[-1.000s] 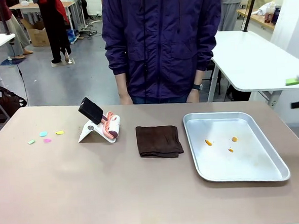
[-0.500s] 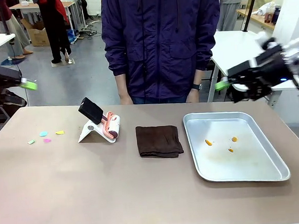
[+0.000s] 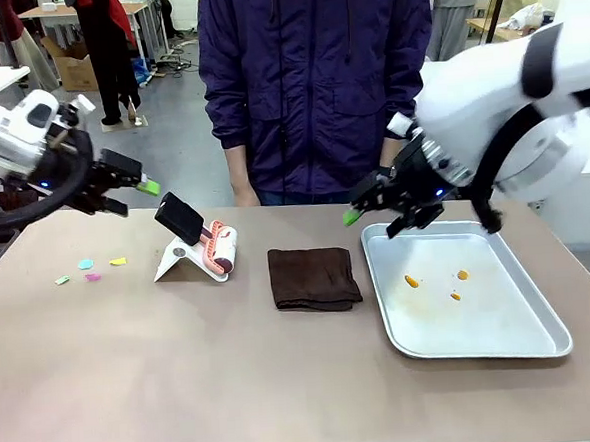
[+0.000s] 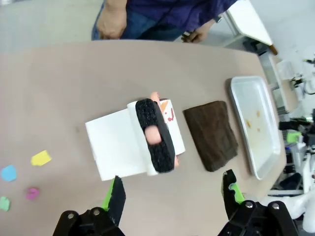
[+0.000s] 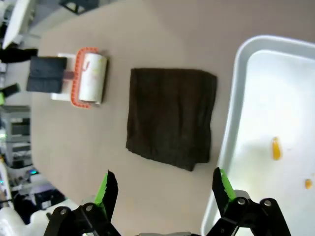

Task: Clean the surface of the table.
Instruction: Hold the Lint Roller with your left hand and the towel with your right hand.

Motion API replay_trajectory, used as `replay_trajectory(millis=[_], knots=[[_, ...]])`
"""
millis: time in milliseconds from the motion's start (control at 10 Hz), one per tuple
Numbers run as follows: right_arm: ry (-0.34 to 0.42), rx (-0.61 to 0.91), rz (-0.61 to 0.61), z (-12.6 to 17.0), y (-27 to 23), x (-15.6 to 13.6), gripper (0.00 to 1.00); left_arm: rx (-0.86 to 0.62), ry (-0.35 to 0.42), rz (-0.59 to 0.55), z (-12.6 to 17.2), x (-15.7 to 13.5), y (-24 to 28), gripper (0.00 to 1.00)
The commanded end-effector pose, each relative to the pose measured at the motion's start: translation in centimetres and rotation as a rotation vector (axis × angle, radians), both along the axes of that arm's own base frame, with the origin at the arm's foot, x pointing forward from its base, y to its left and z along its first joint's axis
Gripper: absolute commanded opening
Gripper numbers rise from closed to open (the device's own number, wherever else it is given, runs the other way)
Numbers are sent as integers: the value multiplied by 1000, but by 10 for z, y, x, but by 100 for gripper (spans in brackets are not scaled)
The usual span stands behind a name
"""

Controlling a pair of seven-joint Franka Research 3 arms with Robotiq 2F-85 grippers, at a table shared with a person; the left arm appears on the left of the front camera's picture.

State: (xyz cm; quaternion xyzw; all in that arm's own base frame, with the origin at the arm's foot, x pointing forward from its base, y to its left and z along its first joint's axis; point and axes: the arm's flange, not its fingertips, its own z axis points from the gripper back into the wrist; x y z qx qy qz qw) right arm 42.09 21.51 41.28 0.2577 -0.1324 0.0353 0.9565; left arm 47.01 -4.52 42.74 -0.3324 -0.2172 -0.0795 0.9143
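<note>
hovering over the table (image 3: pixel 184 368), our left gripper (image 3: pixel 133 194) and right gripper (image 3: pixel 372 222) gape wide, empty. we see a brown cloth (image 3: pixel 313 277) near the tray (image 3: pixel 543 342).

white left arm (image 3: pixel 26 122) and right arm (image 3: pixel 488 99), person in purple
left tool (image 3: pixel 133 194) and right tool (image 3: pixel 370 222) black, green pads, blue wrist lights; jacket (image 3: pixel 316 79) dark purple, zipped; black wristwatch (image 3: pixel 388 171).

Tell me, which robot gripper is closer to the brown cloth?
The right gripper: it hovers just right of the brown cloth, by the far left corner of the tray. The left gripper hangs farther off, beyond the lint roller on its stand.
</note>
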Motion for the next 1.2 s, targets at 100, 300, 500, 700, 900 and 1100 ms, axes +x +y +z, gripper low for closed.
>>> replay_trajectory(millis=[100, 300, 500, 700, 900, 1100], knots=[[32, -7, 81, -18, 32, -13, 100, 15, 64, 33, -16, 27, -10, 100], [101, 48, 161, -23, 33, -18, 100, -43, 121, -1, -24, 33, -11, 100], [74, 40, 91, -18, 24, -14, 100, -94, 159, -12, -24, 36, -9, 100], [97, 7, 126, -26, 42, -23, 100, -25, 111, -8, -34, 30, -14, 100], [99, 13, 113, -24, 37, -19, 100, -25, 111, -8, -34, 30, -14, 100], [10, -185, 195, -32, 55, -2, 100, -57, 148, -4, -31, 38, -14, 100]])
